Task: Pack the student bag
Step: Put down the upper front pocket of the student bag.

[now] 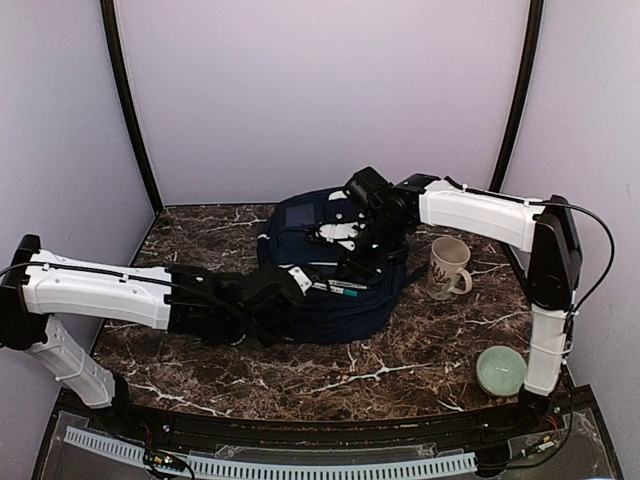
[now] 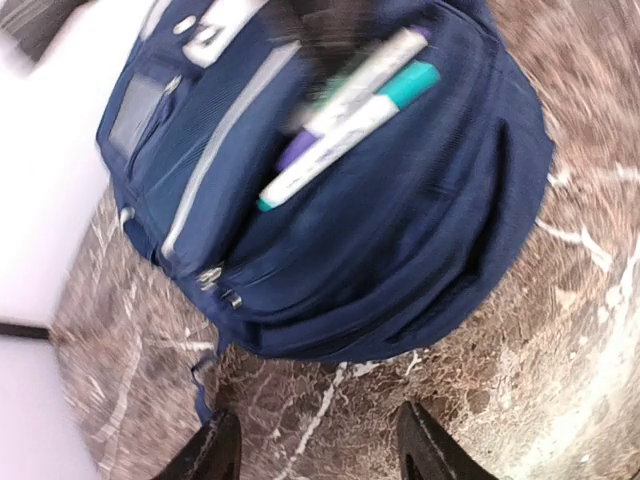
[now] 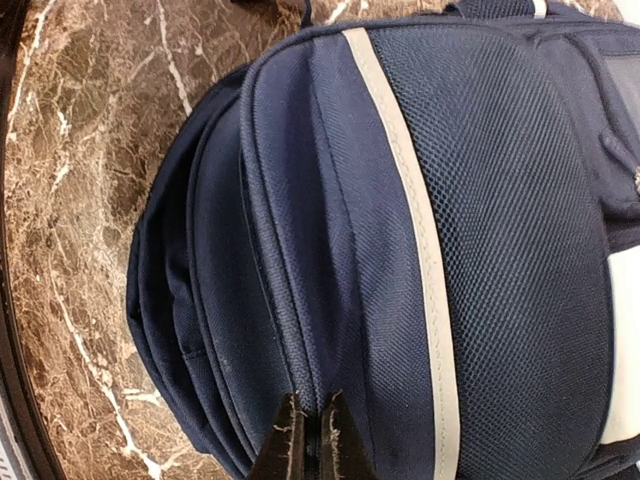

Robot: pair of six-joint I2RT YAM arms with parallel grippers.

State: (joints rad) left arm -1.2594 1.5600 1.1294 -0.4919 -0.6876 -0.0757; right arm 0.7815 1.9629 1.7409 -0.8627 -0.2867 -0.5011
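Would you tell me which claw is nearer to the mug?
Right. The right claw is on the student bag beside the mug; the left claw is at the bag's edge away from the mug.

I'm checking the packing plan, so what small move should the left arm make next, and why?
Probably ease the left end effector to the bag's left edge by the zipper, to close the pocket. It is open and empty, short of the student bag, and the markers seem to lie inside its open pocket. The right end effector is shut at a seam.
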